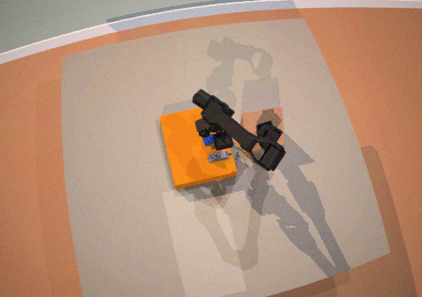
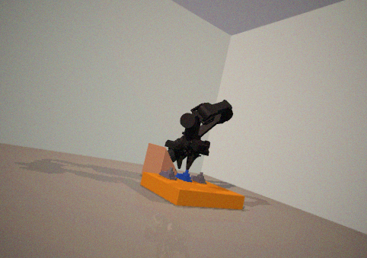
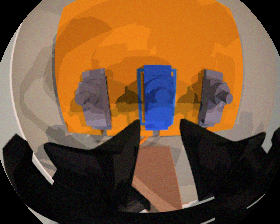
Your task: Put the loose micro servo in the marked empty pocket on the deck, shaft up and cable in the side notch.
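No text, label, brand, number or sign can be read in any of the three views. The orange deck [image 1: 184,155], the blue servo [image 3: 156,96] and the grey servos [image 3: 92,98] beside it show plain surfaces, too coarse for any marking to be made out.

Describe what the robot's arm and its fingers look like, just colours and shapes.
The arm is matte black throughout, built from blocky, boxy links with a round joint housing. The gripper ends in two dark, wedge-shaped fingers tapering to points. No cables or markings are discernible.
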Available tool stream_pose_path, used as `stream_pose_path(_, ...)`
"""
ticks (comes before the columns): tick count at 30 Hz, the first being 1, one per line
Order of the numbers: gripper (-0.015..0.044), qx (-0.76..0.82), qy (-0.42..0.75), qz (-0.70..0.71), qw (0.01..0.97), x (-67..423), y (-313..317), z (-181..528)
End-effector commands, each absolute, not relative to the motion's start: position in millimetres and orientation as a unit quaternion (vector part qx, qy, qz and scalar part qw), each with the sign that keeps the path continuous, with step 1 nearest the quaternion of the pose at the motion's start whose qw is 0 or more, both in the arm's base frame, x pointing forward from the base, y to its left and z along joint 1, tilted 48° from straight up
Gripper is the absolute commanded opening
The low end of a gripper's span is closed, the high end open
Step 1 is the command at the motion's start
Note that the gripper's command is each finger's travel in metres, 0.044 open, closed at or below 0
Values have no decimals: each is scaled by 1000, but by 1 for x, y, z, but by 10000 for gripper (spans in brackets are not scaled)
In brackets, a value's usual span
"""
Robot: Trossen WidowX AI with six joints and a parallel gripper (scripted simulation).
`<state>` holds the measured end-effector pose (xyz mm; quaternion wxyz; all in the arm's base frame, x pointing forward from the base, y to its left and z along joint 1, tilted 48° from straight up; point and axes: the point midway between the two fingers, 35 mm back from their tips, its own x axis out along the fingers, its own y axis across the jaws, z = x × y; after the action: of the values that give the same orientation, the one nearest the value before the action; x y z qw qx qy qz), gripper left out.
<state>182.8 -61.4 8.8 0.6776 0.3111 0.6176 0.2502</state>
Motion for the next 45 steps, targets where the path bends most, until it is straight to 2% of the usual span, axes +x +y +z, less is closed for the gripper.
stream_pose_path(1, 187, 309, 619, 252, 676, 182, -66, 13)
stream_pose_path(2, 187, 309, 619, 252, 676, 183, -66, 13)
stream_pose_path(6, 292, 310, 618, 251, 678, 196, -73, 16)
stream_pose_path(12, 440, 309, 618, 251, 678, 241, -103, 39)
stream_pose_path(19, 440, 308, 618, 253, 678, 283, -124, 63)
stream_pose_path(30, 440, 342, 622, 225, 668, 271, -153, 86)
stream_pose_path(45, 440, 342, 622, 225, 668, 271, -153, 86)
